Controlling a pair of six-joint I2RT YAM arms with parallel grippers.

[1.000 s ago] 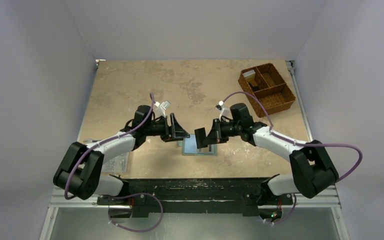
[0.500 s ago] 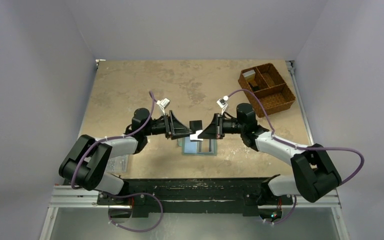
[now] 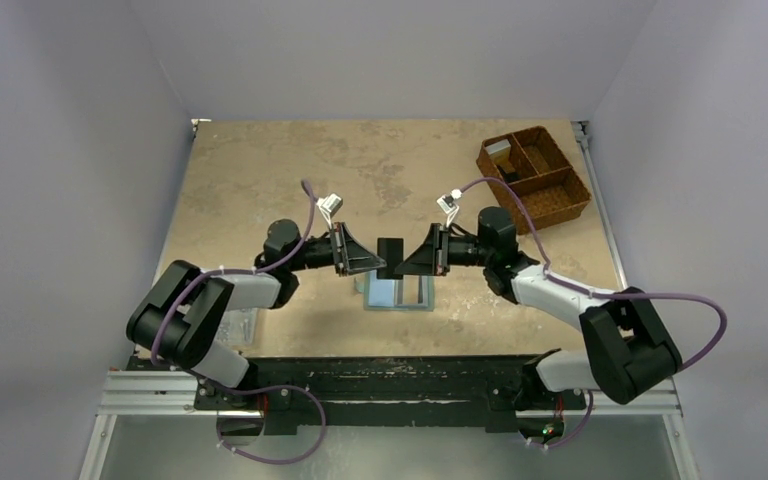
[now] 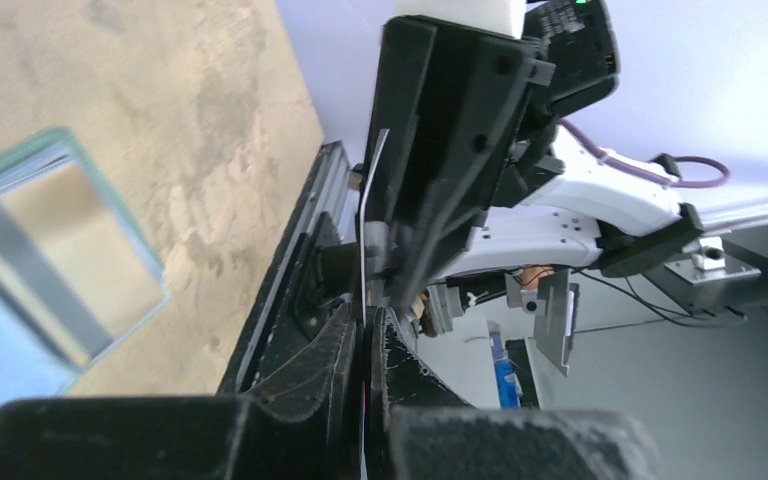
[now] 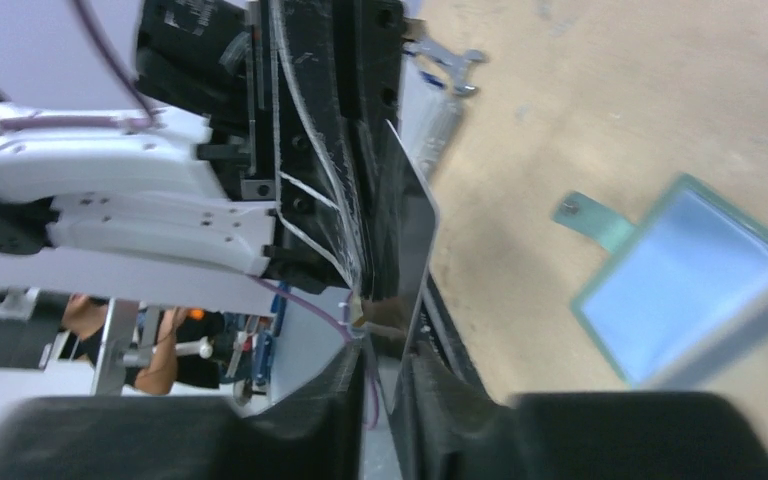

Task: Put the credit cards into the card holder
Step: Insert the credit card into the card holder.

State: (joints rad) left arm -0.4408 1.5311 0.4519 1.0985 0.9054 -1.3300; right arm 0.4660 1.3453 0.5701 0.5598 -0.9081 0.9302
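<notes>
- Top external view: a dark, thin, flat credit card [image 3: 391, 248] is held level in the air between the two grippers' tips.
- Left gripper [image 4: 365, 335] is clamped on one edge of the card, black fingers pressed flat against it.
- Right gripper [image 5: 382, 360] has the opposite edge between its fingers with a sliver of gap; whether it pinches, I cannot tell.
- Card holder [image 3: 398, 293] lies opened flat just beneath both grippers: soft, pale blue inside, grey-green rim.
- Mottled tan table [image 3: 260, 170]; woven brown basket [image 3: 535, 178] well beyond the right gripper.
</notes>
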